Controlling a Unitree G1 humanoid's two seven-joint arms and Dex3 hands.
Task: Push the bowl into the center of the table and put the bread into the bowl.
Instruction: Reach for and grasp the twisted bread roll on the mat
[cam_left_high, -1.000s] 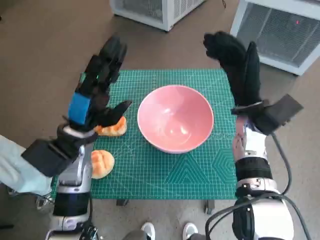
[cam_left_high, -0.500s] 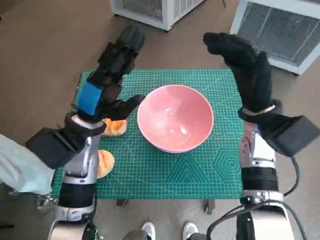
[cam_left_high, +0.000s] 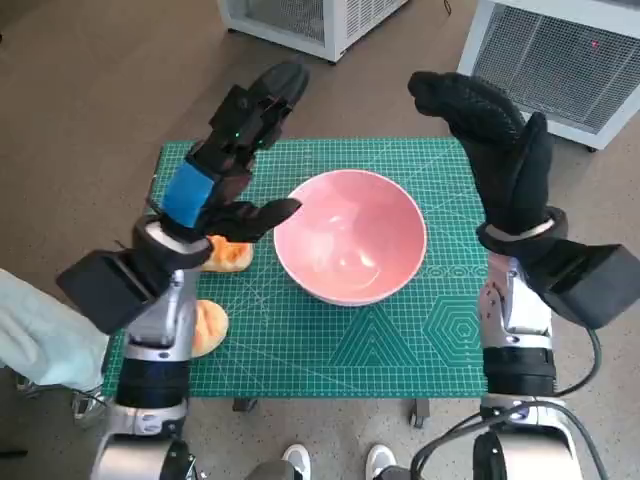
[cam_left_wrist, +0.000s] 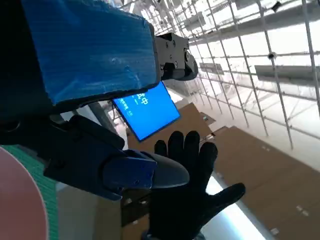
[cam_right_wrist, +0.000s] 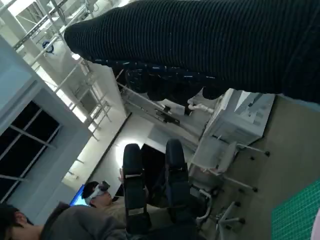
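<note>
Head view: near edge of the worktop (cam_left_high: 400, 375), green cutting mat, ran along the lower part of frame. One bread roll (cam_left_high: 207, 326) sat at lower left of the mat, partly under the left forearm. Second bread roll (cam_left_high: 228, 254) lay just above it, close beside the bowl's left side, mostly covered by the left hand. Pink bowl (cam_left_high: 350, 235) stood upright at about mid-frame, roughly centred on the mat, nothing in it.

Left hand (cam_left_high: 228, 170) was raised over the mat's left part, fingers (cam_left_high: 262, 101) spread and stretched toward the upper frame, thumb pointing at the bowl's rim; gripping nothing. Right hand (cam_left_high: 495, 140) was up at right of the bowl, fingers apart, also holding nothing.

Left wrist view: blue-taped back filled the upper left, gloved right hand (cam_left_wrist: 187, 192) splayed at lower centre.

Far side: white units (cam_left_high: 560, 50) on the brown floor along the top edge.
</note>
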